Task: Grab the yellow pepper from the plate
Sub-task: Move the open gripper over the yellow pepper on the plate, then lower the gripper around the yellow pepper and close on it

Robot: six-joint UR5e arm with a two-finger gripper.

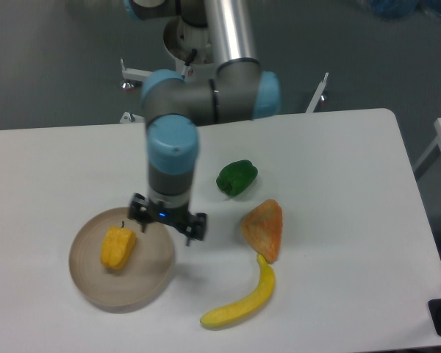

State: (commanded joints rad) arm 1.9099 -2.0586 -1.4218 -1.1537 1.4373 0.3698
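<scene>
The yellow pepper (117, 248) lies near the middle of the round beige plate (144, 285) at the table's front left, its dark stem pointing away from the camera. My gripper (167, 224) hangs over the plate's upper right rim, just right of the pepper and apart from it. Its two fingers are spread wide with nothing between them, so it is open.
A green pepper (237, 177) sits mid-table. An orange-tan triangular piece (264, 228) lies right of the gripper, and a yellow banana (242, 301) curves below it near the front edge. The arm's base stands behind the table.
</scene>
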